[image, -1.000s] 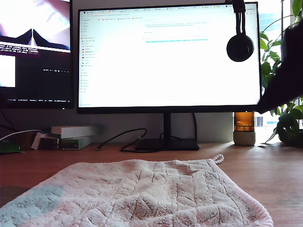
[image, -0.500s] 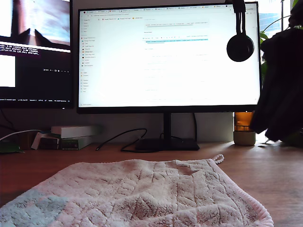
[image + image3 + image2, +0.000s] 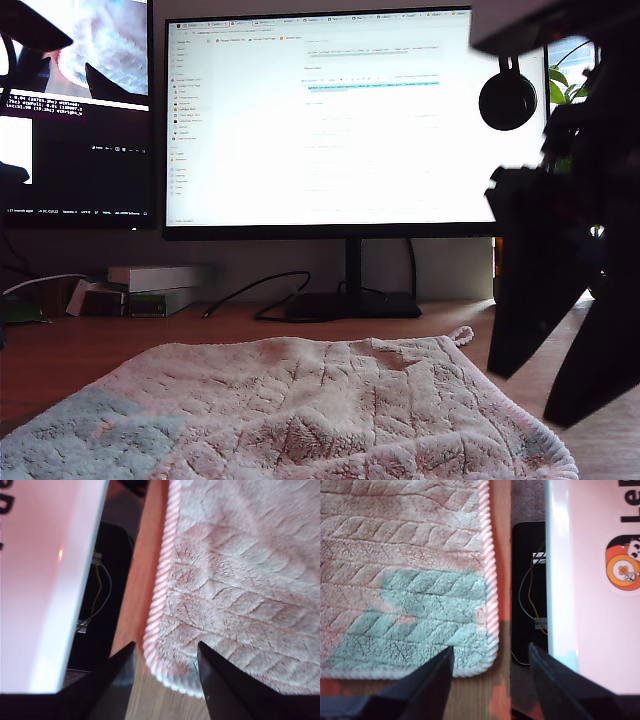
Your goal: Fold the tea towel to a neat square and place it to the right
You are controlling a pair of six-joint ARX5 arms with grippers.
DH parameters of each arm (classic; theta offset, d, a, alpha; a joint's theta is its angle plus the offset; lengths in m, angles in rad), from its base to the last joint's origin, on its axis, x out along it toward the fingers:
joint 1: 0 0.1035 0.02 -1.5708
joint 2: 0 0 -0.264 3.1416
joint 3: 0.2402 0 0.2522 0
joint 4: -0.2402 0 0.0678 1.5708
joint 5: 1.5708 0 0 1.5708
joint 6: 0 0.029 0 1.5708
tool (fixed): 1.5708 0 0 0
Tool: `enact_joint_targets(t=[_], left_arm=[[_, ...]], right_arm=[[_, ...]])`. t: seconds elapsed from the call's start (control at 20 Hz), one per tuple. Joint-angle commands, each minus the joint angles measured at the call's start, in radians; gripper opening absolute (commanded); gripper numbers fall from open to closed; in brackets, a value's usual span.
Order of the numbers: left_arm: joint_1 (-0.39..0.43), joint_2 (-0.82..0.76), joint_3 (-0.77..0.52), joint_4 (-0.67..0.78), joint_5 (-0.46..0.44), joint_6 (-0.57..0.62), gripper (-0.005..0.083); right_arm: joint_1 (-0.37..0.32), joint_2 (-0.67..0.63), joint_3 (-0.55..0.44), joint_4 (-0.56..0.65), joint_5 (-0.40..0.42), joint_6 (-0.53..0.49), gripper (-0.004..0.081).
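The tea towel (image 3: 300, 410) lies flat on the wooden desk, fluffy pale pink with a corded edge and a small loop (image 3: 462, 333) at its far corner. My first gripper (image 3: 490, 647) hovers open over the towel's blue-green corner (image 3: 430, 615), touching nothing. My second gripper (image 3: 166, 644) is open too, its jaws standing over the pink corded edge (image 3: 162, 590) near a corner. In the exterior view the second gripper (image 3: 525, 400) hangs dark and large at the right, just above the towel's near right corner. Neither gripper holds anything.
Two monitors (image 3: 350, 120) stand behind the towel, with headphones (image 3: 507, 98) hung on one. A monitor foot and cables (image 3: 340, 303), boxes (image 3: 150, 288), an amber jar (image 3: 515, 270) and a plant line the back. A white panel (image 3: 590, 580) and black box (image 3: 527, 590) border the towel.
The second arm has swung down from the exterior view's upper right to just above the towel's near right corner. A dark arm part now shows at the upper left edge.
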State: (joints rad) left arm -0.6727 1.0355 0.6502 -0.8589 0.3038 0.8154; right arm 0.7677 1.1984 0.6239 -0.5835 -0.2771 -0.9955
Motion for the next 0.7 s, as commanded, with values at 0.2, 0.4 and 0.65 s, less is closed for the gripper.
enact_joint_targets(t=[0.2,0.4,0.65], left_arm=[[-0.006,0.025,-0.016,0.026,-0.013,0.001,0.0432],[-0.006,0.025,-0.016,0.05,-0.014,0.0,0.0432],[-0.006,0.032,-0.016,0.073,-0.014,-0.003,0.0432]], right_arm=[[0.005,0.089,-0.015,0.048,-0.001,0.0,0.0353],[0.005,0.129,-0.015,0.055,-0.003,0.0,0.0353],[0.005,0.172,-0.015,0.06,-0.003,0.001,0.0353]])
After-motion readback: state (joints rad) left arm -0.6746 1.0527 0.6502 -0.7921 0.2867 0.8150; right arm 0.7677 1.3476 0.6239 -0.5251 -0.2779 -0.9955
